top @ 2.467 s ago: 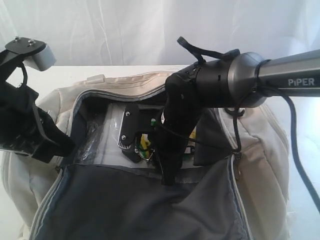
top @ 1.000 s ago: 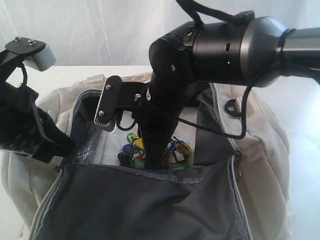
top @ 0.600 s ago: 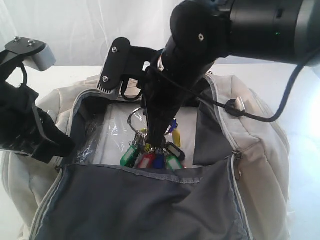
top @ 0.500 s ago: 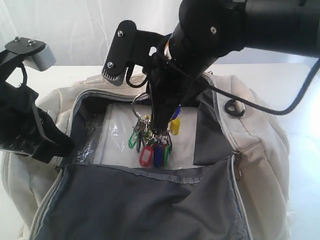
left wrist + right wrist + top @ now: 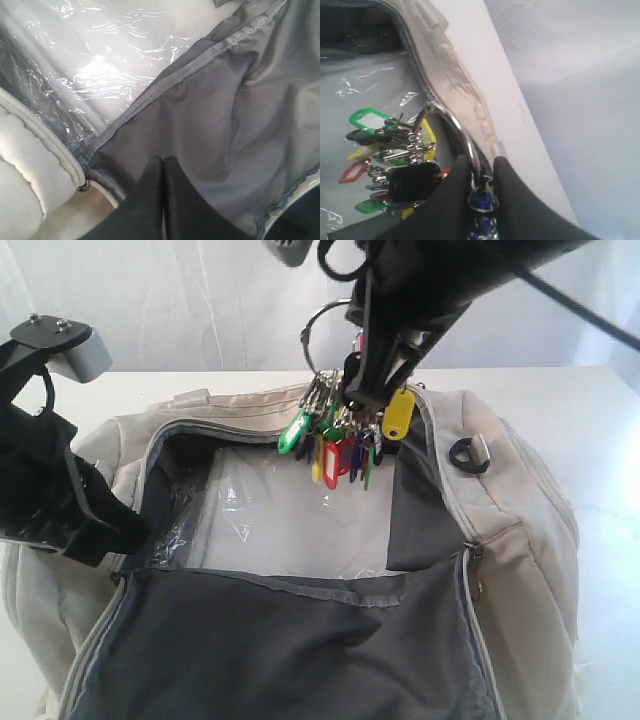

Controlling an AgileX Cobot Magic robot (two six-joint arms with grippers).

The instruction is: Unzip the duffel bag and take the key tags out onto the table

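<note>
The cream duffel bag point(image 5: 520, 520) lies unzipped on the white table point(image 5: 590, 430), its dark grey lined flap point(image 5: 300, 650) folded toward the front. A bunch of key tags point(image 5: 340, 440) in green, red, yellow and blue hangs in the air above the bag's far rim. My right gripper point(image 5: 365, 390) is shut on its rings. In the right wrist view the gripper point(image 5: 481, 165) pinches a metal ring and a blue piece, with the key tags point(image 5: 395, 145) dangling beside it. My left gripper point(image 5: 125, 530) sits at the bag's left edge. In the left wrist view the gripper point(image 5: 163, 161) is shut, fingers together over the grey lining.
Crinkled clear plastic film point(image 5: 260, 520) lines the bag's open interior point(image 5: 100, 60). The cream zipper edge point(image 5: 50, 145) runs beside my left fingers. A black D-ring point(image 5: 468, 455) sits on the bag's right side. A white curtain hangs behind the table.
My right gripper has risen out of the bag's opening, carrying the key tags from the bag floor up above the far rim. The left arm has stayed still.
</note>
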